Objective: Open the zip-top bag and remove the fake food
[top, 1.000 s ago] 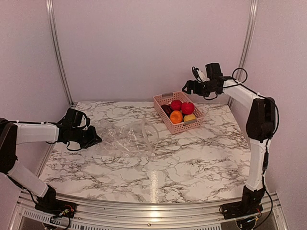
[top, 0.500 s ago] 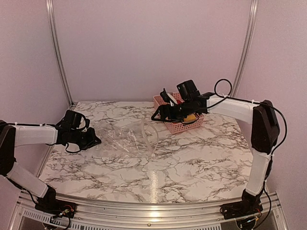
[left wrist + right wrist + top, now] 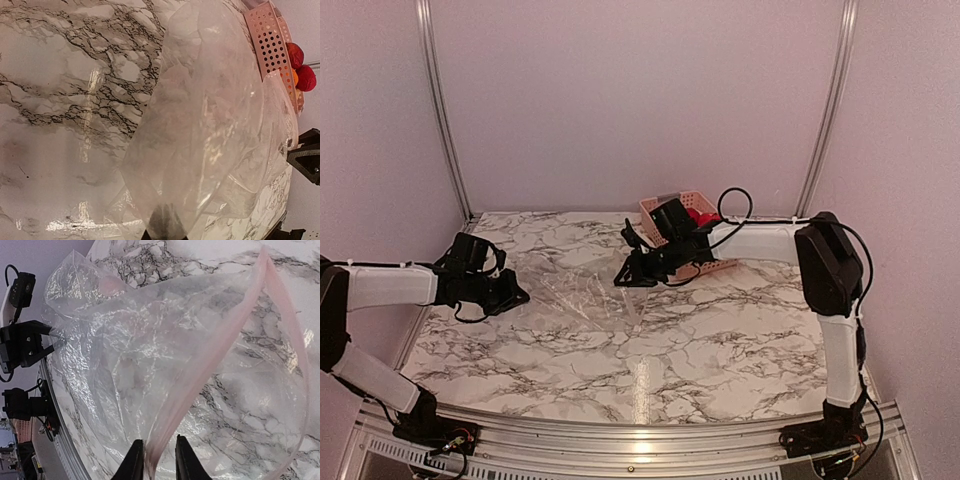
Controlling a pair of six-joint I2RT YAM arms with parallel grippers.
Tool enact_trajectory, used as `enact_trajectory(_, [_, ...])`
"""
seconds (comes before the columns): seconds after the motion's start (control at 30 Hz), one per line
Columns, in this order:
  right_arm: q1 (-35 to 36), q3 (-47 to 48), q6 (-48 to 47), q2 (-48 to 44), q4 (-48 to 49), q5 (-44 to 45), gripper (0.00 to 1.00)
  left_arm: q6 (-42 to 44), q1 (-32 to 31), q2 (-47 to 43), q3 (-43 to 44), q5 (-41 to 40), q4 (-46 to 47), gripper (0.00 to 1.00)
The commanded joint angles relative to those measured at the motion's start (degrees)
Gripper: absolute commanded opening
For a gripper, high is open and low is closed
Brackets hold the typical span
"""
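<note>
In the top external view, the zip-top bag (image 3: 575, 290) is seen lying crumpled left of the middle of the bench (image 3: 720, 350), nearer its far edge. Its left end is pinched by the left gripper (image 3: 513, 296), whose jaws are pressed together on the film. The right gripper (image 3: 623, 280) is set at the bag's right-hand rim. The fake food (image 3: 697, 215) is found in the pink basket (image 3: 720, 265) by the far edge, partly hidden by the right arm.

In the left wrist view, the film is gathered over the dark fingertips at the bottom, and nothing is made out inside the bag.

In the right wrist view, the zip strip (image 3: 202, 370) is threaded between the two fingers (image 3: 134, 460), which stand close on either side. It is not yet nipped. The stiff strip, not loose film, should be caught squarely and clamped before any pull. The left end should be held firm so the mouth is kept spread and untorn.
</note>
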Motion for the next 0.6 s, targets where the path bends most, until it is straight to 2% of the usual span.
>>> enact_trajectory(0.0, [-0.1,0.5,1.4,-0.7,3.5,-0.9,0.07,0.9,0.3,-2.0,-0.5,-2.4,-1.6,0.00])
enact_trajectory(0.03, [-0.4,0.3,1.3,-0.8,3.0,-0.3,0.00,1.0,0.4,-2.1,-0.4,-3.3,-2.4,0.00])
enact_trajectory(0.2, [-1.7,-3.4,0.3,-1.5,2.2,5.8,0.00,1.1,1.9,-1.5,0.2,-8.1,-5.1,0.00])
enact_trajectory(0.4, [-0.9,-2.7,-2.6,4.2,-0.9,11.6,0.00,2.6,2.1,7.5,2.4,-8.7,-5.0,0.00])
enact_trajectory(0.47, [-0.8,-2.3,-2.3,6.0,-0.4,11.9,0.00,2.9,2.0,9.7,3.2,-7.5,-4.3,0.09])
enact_trajectory(0.57, [-0.4,-0.8,-2.2,7.6,0.3,12.4,0.00,3.0,2.0,10.4,3.9,-5.8,-2.8,0.35])
